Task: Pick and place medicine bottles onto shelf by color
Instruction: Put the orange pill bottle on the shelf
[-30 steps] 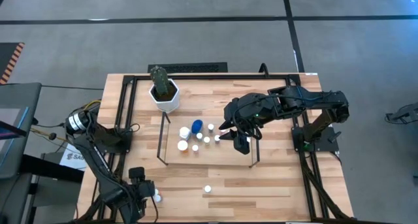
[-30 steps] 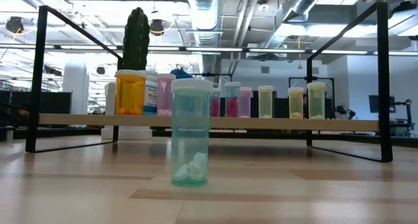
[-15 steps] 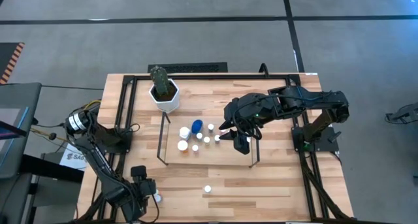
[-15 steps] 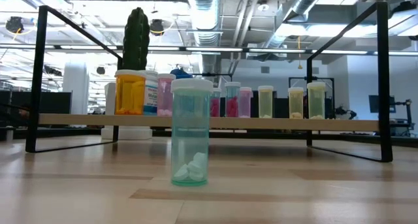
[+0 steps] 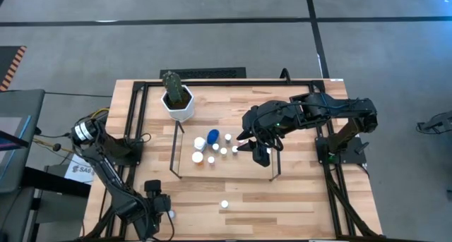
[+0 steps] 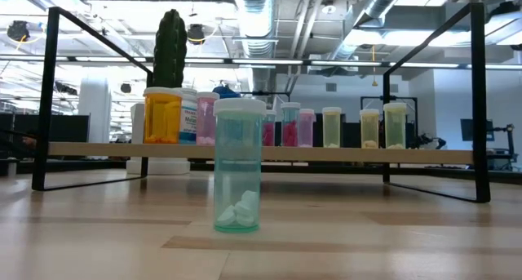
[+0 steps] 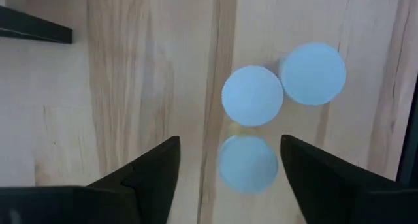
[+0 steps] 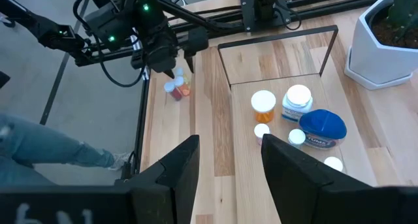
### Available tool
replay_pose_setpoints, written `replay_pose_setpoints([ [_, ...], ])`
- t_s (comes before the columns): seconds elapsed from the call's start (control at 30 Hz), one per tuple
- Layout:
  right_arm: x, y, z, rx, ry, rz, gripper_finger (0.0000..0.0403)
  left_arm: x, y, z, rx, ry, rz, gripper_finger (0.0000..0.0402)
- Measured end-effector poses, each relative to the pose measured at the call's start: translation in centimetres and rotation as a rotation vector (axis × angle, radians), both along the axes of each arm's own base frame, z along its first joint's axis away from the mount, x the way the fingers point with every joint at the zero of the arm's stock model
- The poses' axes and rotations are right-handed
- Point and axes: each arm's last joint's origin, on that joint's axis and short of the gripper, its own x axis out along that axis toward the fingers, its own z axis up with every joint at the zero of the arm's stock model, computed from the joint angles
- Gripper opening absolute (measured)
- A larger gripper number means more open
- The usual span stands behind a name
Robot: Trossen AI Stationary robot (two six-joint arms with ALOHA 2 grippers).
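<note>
Three white-capped medicine bottles stand upright in a cluster (image 5: 170,214) near the table's near left corner. My left gripper (image 7: 230,160) points down over them, open. Its fingers stand on either side of the nearest cap (image 7: 247,162), and the two other caps (image 7: 253,96) (image 7: 313,74) lie just beyond. Whether a finger touches that cap does not show. A teal bottle (image 6: 237,166) stands alone on the table (image 5: 224,204) in front of the shelf (image 5: 185,161). The shelf carries several bottles, one of them orange (image 8: 264,103) and one blue-capped (image 8: 321,127). My right gripper (image 5: 258,154) hangs open above the shelf's right end, with nothing between its fingers.
A white hexagonal pot with a cactus (image 5: 178,99) stands behind the shelf's left end. The shelf's dark upright frames (image 6: 479,100) rise at both short ends. Black rails (image 5: 134,129) run along the table's sides. A bare stretch of wood (image 5: 282,200) lies in front of the shelf.
</note>
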Motion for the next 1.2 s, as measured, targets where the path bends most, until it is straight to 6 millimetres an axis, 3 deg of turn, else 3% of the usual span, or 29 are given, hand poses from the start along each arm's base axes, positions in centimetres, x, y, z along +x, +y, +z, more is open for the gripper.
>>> replay_pose_setpoints([
  [0.43,0.0,0.0,0.0,0.0,0.0,0.0,0.0186,0.3,0.2,0.0,-0.048,0.072,0.025,0.0103],
  [0.57,0.0,0.0,0.0,0.0,0.0,0.0,0.0186,0.1,0.3,0.1,-0.06,0.129,0.059,0.0087],
  [0.7,0.0,0.0,0.0,0.0,0.0,0.0,0.0186,0.0,0.6,0.8,-0.033,0.18,0.113,0.0098],
  [0.93,0.0,0.0,0.0,0.0,0.0,0.0,0.0186,1.0,1.1,4.1,0.026,0.219,0.163,0.0104],
  [1.2,0.0,0.0,0.0,0.0,0.0,0.0,0.0186,4.1,1.4,10.7,-0.106,0.13,0.238,0.0101],
])
